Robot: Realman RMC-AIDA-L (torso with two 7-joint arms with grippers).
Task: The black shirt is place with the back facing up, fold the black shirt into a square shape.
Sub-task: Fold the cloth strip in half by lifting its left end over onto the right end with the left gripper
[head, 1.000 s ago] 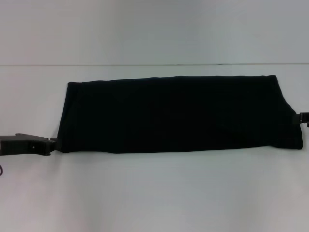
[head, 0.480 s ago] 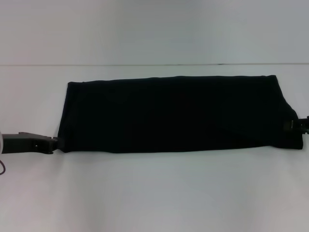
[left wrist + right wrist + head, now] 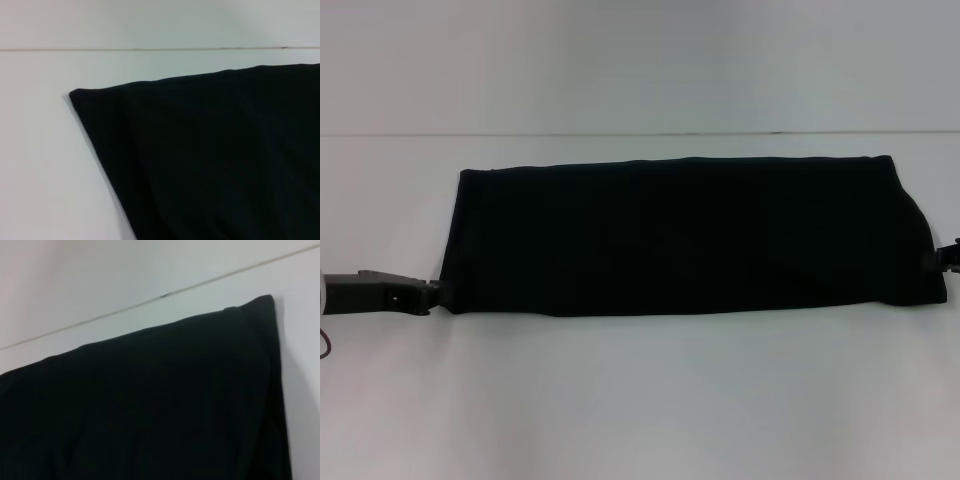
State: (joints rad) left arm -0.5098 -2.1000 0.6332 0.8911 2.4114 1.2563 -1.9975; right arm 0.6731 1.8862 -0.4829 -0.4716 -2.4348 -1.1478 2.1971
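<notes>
The black shirt [image 3: 685,235] lies flat on the white table [image 3: 640,400], folded into a long band that runs left to right, plain side up. No lettering shows. My left gripper [image 3: 432,293] is low at the shirt's near left corner and touches its edge. My right gripper [image 3: 947,257] shows only as a small dark tip at the shirt's right edge, near the picture's border. The left wrist view shows the shirt's far left corner [image 3: 215,155]. The right wrist view shows its far right corner [image 3: 150,405].
A seam in the table runs as a thin line just behind the shirt, with more white surface beyond it. White tabletop spreads in front of the shirt and to its left.
My right gripper has shifted a little nearer along the shirt's right edge. My left arm has moved very slightly to the right. The shirt has not moved.
</notes>
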